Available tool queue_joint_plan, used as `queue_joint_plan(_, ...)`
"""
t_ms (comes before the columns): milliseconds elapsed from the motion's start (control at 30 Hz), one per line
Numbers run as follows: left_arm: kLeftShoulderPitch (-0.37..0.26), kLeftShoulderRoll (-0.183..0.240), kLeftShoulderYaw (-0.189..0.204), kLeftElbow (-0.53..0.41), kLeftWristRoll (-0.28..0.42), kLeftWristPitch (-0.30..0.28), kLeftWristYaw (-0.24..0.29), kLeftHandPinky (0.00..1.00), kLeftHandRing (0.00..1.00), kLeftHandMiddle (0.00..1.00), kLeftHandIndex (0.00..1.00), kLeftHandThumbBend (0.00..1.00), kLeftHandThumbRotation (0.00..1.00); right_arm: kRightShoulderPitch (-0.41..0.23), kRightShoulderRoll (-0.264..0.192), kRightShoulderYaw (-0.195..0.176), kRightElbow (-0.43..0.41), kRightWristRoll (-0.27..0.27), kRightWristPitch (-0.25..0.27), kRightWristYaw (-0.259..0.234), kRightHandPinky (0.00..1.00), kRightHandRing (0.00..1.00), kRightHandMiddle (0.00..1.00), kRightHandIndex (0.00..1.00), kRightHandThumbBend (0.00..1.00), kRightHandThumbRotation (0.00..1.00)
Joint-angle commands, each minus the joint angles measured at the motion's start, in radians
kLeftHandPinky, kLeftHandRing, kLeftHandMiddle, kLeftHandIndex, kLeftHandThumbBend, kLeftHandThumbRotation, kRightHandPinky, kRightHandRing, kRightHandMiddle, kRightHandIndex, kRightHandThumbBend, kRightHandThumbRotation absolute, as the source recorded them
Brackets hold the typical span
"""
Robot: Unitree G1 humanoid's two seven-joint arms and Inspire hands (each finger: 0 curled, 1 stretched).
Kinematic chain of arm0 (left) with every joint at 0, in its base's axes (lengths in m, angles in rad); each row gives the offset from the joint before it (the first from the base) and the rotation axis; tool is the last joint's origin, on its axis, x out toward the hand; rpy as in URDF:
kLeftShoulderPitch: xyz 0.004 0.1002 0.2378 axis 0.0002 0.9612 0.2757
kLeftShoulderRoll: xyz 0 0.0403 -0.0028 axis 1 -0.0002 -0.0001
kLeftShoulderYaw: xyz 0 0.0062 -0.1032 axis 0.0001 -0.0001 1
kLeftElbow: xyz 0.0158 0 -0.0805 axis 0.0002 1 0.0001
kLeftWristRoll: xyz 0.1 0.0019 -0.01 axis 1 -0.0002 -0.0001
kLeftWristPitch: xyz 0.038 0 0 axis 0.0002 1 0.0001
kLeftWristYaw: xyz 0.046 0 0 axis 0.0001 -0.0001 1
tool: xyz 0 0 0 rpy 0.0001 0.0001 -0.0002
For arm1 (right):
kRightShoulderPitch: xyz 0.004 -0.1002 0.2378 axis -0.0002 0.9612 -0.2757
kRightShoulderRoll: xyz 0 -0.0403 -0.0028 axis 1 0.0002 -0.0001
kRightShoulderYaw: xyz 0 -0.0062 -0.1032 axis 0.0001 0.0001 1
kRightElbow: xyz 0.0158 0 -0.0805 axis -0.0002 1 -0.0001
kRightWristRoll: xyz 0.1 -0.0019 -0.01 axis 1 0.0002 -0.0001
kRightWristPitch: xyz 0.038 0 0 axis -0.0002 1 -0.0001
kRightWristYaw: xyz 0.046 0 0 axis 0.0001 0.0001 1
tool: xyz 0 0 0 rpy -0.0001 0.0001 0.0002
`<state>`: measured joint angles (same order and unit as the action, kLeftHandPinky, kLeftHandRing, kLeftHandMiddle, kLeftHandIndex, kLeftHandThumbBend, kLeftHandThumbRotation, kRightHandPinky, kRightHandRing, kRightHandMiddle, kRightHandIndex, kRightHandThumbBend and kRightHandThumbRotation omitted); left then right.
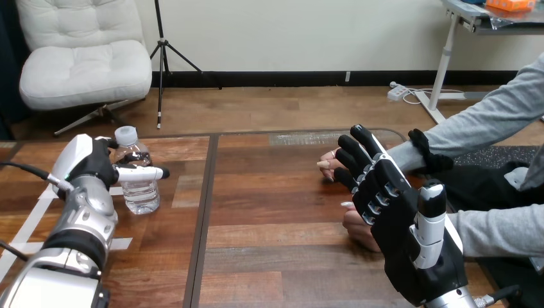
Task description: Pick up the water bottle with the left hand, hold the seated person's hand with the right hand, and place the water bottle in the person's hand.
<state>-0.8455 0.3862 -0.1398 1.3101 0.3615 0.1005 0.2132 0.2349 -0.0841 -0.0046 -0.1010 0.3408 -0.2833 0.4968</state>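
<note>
Robot and a person at a wooden surface [269,212].
Left hand [96,163] is still open round the upright, capped water bottle [141,196]; right hand [410,250], fingers [360,162] straight and released, overlaps the person's hands [358,232].

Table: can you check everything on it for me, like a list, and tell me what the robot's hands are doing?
Surface: wooden table, planks, bare in the middle.
Job's things: water bottle, upright at the left, cap on; person's hands resting on the table at the right.
Clutter: white tape strips stuck on the left side.
Hands: left hand still open round the bottle, thumb across its front; right hand open with straight fingers, in front of the person's hands, contact unclear.
Cables: black ones at both robot arms.
Surroundings: a person sits at the right, grey sleeve reaching in.
</note>
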Motion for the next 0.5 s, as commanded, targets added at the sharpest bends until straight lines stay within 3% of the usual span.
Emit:
queue_joint_plan(0, -0.097, 0.006, -0.002, -0.013, 0.003, 0.005, -0.008, 0.76, 0.86, 0.88, 0.86, 0.99, 0.31, -0.036, 0.004, 0.001, -0.025, 0.010, -0.020, 0.001, 1.00, 0.99, 0.97, 0.98, 0.97, 1.00)
queue_joint_plan(467, -0.095, 0.005, -0.022, -0.014, 0.016, 0.002, -0.067, 0.89, 0.94, 0.97, 0.96, 1.00, 0.34, -0.033, 0.004, 0.003, -0.031, 0.001, -0.023, -0.004, 1.00, 0.99, 0.97, 0.98, 0.96, 1.00)
